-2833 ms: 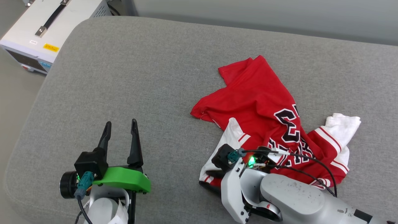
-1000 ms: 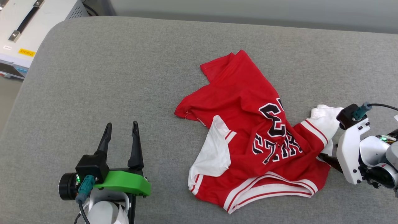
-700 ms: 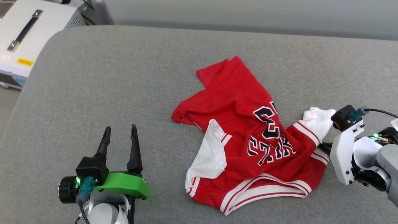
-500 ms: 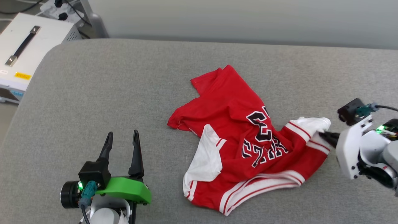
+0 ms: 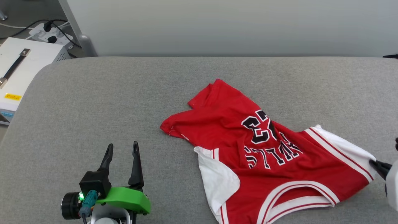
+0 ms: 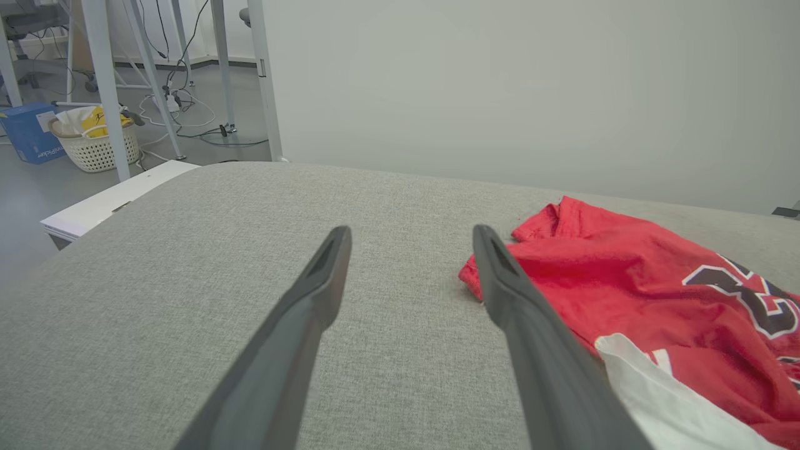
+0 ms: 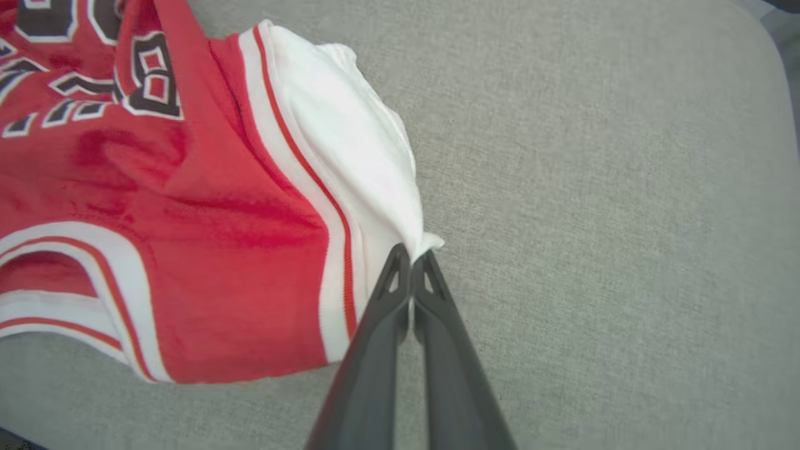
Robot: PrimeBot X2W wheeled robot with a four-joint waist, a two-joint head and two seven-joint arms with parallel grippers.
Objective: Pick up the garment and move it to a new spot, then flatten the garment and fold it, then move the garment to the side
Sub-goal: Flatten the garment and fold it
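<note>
the right gripper (image 7: pixel 411 259) of a two-armed robot is clamped shut on the tip of a white sleeve (image 7: pixel 350 137) of the garment (image 5: pixel 267 155), a red jersey-style t-shirt lying right of centre on a grey upholstered cushion (image 5: pixel 108 102). the pinched sleeve is drawn out in a taut point toward the cushion's right end. the rest of the shirt rests on the fabric surface, creased across the body. its other white sleeve (image 5: pixel 217 177) is folded in at the near side, and its striped collar (image 5: pixel 295 193) lies toward the front edge.

the left gripper (image 5: pixel 122 145) hovers over bare cushion with its two dark fingers spread wide, holding nothing, its tips just short of the shirt's nearest red corner.

judging by this, the job is in its early part. the shirt is gripped for moving or spreading, but it is not yet flat, no fold has been made, and the final shift to the side is yet to come.

on the shirt, a black, white-outlined number looks like 23. the row of letters below it is creased and cannot be read with confidence. beside the cushion stands a white case (image 5: pixel 21 68) with a yellow label (image 5: pixel 13 97), its print too small to read.
</note>
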